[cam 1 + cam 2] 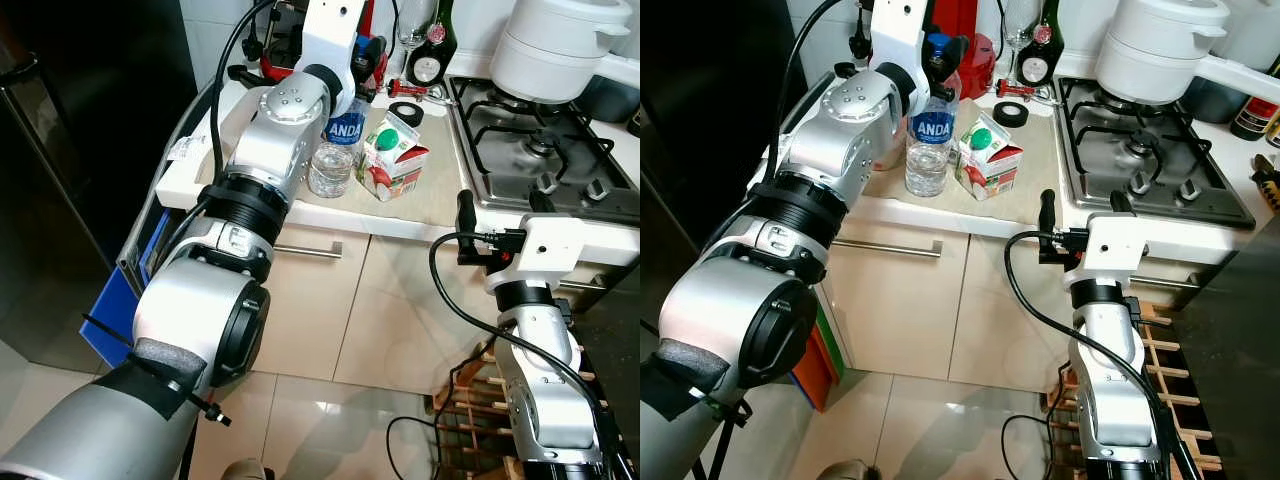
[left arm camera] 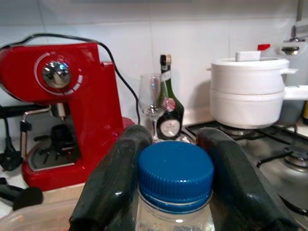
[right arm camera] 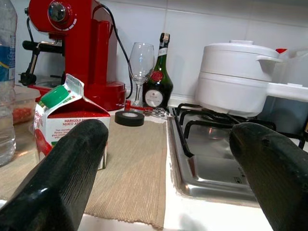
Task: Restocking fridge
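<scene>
Water bottle (image 1: 928,140): blue label reads "ANDA", white capitals; possibly tail of longer word, rest hidden round curve.

Juice carton (image 3: 65,120), just beside water bottle on stove side: front reads "MARIGOLD PEEL FRESH" (second half blurred, uncertain), "MIXED A..." below. Smaller print on carton too small to read.

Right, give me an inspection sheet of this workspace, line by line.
Surface: counter with a beige mat beside the stove.
Job's things: water bottle and juice carton, both upright on the mat.
Clutter: tape roll, wine glass, dark bottle, red coffee machine, white pot.
Grippers: left claw around the bottle's cap; right claw open, at the counter's edge.
Cables: black cable loops off the right arm.
Surroundings: cupboard fronts, tiled floor.
</scene>
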Tool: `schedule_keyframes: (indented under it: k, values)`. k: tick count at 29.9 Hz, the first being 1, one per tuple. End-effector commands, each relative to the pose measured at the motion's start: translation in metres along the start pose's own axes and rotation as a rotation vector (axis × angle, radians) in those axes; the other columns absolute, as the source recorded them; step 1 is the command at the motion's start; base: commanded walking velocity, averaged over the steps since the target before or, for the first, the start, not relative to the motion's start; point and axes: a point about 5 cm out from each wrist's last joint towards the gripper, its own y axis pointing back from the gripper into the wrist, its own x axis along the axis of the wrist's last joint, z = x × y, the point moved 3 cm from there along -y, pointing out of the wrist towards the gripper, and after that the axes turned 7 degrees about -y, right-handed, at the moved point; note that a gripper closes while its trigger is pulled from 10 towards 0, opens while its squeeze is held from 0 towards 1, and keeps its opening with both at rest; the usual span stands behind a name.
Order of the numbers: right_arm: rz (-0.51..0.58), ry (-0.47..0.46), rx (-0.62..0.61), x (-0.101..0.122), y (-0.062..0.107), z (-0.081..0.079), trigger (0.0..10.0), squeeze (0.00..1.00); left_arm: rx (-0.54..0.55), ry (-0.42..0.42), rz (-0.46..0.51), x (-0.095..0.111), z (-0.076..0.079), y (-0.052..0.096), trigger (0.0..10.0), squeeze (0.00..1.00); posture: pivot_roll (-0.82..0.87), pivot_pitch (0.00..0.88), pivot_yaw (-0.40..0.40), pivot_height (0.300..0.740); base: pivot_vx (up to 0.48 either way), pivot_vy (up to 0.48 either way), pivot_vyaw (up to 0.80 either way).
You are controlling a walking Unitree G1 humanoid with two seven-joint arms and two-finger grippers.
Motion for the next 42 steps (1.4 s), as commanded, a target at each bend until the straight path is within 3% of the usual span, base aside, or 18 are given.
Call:
schedule_keyframes:
  k: [1,6,9,10,11,14,16,22,23,24,27,31,33,35,37,42]
  values:
    - [-0.004,0.015,-0.004,-0.001,-0.001,0.003,10.0,0.00,0.038,-0.029,0.093,0.017,-0.009,0.002,0.0,0.00,0.03,0.000,-0.052,0.740,0.000,0.000,0.00]
    - [-0.005,0.015,-0.005,-0.001,-0.001,0.003,10.0,0.00,0.049,-0.016,0.197,0.034,-0.013,0.007,0.0,0.00,0.03,0.000,-0.053,0.740,0.000,0.000,0.00]
    - [-0.007,0.015,-0.008,-0.002,-0.001,0.004,10.0,0.00,-0.066,0.056,0.355,0.056,-0.003,0.020,0.0,0.00,0.03,0.000,-0.053,0.740,0.000,0.000,0.00]
    - [-0.007,0.015,-0.008,-0.002,-0.001,0.004,10.0,0.00,-0.066,0.056,0.355,0.056,-0.003,0.020,0.0,0.00,0.03,0.000,-0.053,0.740,0.000,0.000,0.00]
    - [-0.008,0.015,-0.010,-0.003,-0.001,0.004,10.0,0.00,-0.089,0.054,0.403,0.058,-0.003,0.030,0.0,0.00,0.03,0.000,-0.051,0.740,0.000,0.000,0.00]
    - [-0.008,0.015,-0.011,-0.003,-0.001,0.003,10.0,0.00,-0.100,0.062,0.441,0.061,-0.004,0.038,0.0,0.00,0.03,0.000,-0.050,0.740,0.000,0.000,0.00]
    - [-0.008,0.015,-0.013,-0.004,-0.002,0.003,10.0,0.00,-0.119,0.055,0.504,0.070,-0.006,0.054,0.0,0.00,0.04,0.000,-0.047,0.740,0.000,0.000,0.00]
    - [-0.001,0.015,-0.023,-0.003,-0.004,0.004,10.0,0.00,-0.094,0.010,0.516,0.071,-0.018,0.075,0.0,0.00,0.05,0.000,-0.039,0.740,0.000,0.000,0.00]
    - [0.000,0.015,-0.025,-0.003,-0.005,0.004,10.0,0.00,-0.063,-0.006,0.500,0.067,-0.025,0.079,0.0,0.00,0.05,0.000,-0.039,0.740,0.000,0.000,0.00]
    - [0.000,0.015,-0.026,-0.004,-0.006,0.005,10.0,0.00,-0.028,-0.024,0.480,0.065,-0.034,0.084,10.0,0.00,0.06,0.000,-0.039,0.740,0.000,0.000,0.00]
    - [-0.001,0.018,-0.030,-0.006,-0.007,0.007,10.0,0.00,0.027,-0.056,0.462,0.065,-0.045,0.097,10.0,0.00,0.08,0.000,-0.042,0.740,0.000,0.000,0.00]
    - [-0.004,0.019,-0.031,-0.008,-0.009,0.007,10.0,0.00,-0.018,-0.059,0.415,0.057,-0.033,0.107,10.0,0.00,0.09,0.000,-0.044,0.740,0.000,0.000,0.00]
    - [-0.008,0.017,-0.030,-0.010,-0.011,0.007,10.0,0.00,-0.056,-0.005,0.370,0.046,-0.020,0.118,10.0,0.00,0.10,0.000,-0.046,0.740,0.000,0.000,0.00]
    - [-0.008,0.016,-0.029,-0.010,-0.012,0.007,10.0,0.00,-0.044,0.012,0.352,0.041,-0.020,0.122,10.0,0.00,0.11,0.000,-0.051,0.740,0.000,0.000,0.00]
    - [-0.008,0.013,-0.018,-0.010,-0.015,0.005,10.0,0.00,0.017,0.049,0.319,0.031,-0.025,0.132,10.0,0.00,0.12,0.000,-0.064,0.740,0.000,0.000,0.00]
    - [-0.005,0.013,-0.007,-0.011,-0.017,0.003,10.0,0.00,0.097,0.037,0.264,0.014,-0.027,0.139,10.0,0.00,0.12,0.000,-0.070,0.740,0.000,0.000,0.00]
